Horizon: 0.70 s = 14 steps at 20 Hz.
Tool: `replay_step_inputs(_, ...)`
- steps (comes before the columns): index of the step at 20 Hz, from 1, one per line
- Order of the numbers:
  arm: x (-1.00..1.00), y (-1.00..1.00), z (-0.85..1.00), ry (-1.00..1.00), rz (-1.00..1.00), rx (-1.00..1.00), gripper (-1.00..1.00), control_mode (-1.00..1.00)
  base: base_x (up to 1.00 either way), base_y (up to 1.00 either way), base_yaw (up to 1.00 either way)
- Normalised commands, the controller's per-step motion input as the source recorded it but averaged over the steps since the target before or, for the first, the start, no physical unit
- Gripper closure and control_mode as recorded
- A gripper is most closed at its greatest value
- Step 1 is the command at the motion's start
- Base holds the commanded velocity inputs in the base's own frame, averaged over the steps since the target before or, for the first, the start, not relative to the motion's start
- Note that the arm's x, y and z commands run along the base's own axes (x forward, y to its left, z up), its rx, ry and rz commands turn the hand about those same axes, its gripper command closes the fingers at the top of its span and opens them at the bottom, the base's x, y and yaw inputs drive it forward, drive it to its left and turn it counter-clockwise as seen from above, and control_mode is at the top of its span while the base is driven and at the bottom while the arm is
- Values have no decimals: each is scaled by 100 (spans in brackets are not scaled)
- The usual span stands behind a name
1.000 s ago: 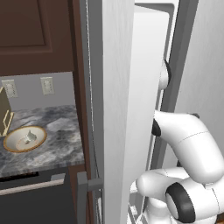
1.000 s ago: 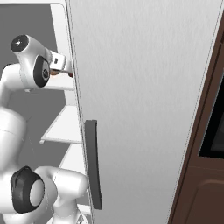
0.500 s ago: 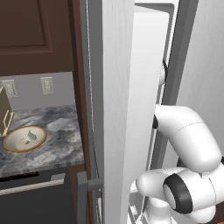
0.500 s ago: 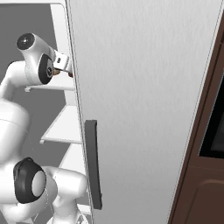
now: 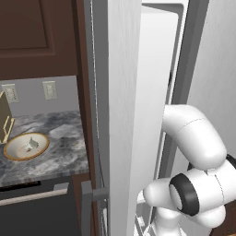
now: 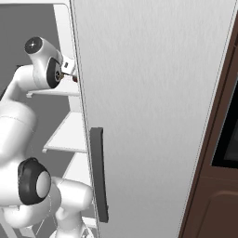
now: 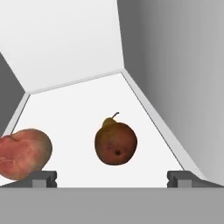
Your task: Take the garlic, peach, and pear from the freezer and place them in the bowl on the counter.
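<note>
Home kitchen, marbled counter (image 5: 60,147), dark wood cabinets (image 5: 32,37), tall pale refrigerator (image 6: 153,93), wall outlets (image 5: 49,90)

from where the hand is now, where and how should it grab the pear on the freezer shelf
Grip the pear across its wide round belly, coming straight ahead: it lies on the white shelf with its stem pointing away, centred between the open gripper fingertips. The peach lies apart to one side, so the jaws probably have room.
</note>
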Motion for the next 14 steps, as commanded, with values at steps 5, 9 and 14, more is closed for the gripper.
replay_step_inputs(5, 7, 0, -1, 6, 0, 3, -100, -100, 0, 0, 0)
replay_step_inputs(9, 0, 0, -18, 4, 0, 0, -100, -100, 0, 0, 0)
replay_step_inputs(14, 12, 0, -29, 0, 0, 0, -100, -100, 0, 0, 0)
